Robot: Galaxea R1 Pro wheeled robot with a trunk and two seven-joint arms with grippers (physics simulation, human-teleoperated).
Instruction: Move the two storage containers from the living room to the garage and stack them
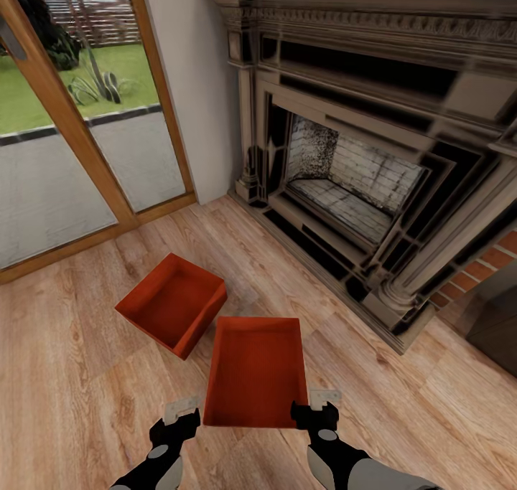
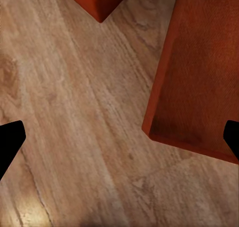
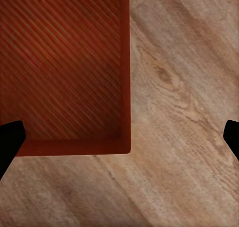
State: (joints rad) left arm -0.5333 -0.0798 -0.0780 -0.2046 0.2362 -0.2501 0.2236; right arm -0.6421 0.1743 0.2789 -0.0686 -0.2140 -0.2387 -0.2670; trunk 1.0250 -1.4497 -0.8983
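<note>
Two red-orange open-topped storage containers stand on the light wood plank floor of the living room. The nearer container (image 1: 255, 371) (image 2: 199, 72) (image 3: 64, 62) sits straight ahead of me. The other container (image 1: 172, 303) (image 2: 97, 0) rests just beyond it to the left, turned at an angle. My left gripper (image 1: 181, 412) (image 2: 119, 142) hovers open over bare floor beside the nearer container's near-left corner. My right gripper (image 1: 316, 406) (image 3: 119, 139) hangs open above its near-right corner. Neither gripper holds anything.
A dark ornate fireplace (image 1: 359, 181) with red brick (image 1: 495, 253) fills the right and back. Wood-framed glass doors (image 1: 79, 117) stand at the back left. Wood plank floor (image 1: 72, 375) spreads to the left and near right of the containers.
</note>
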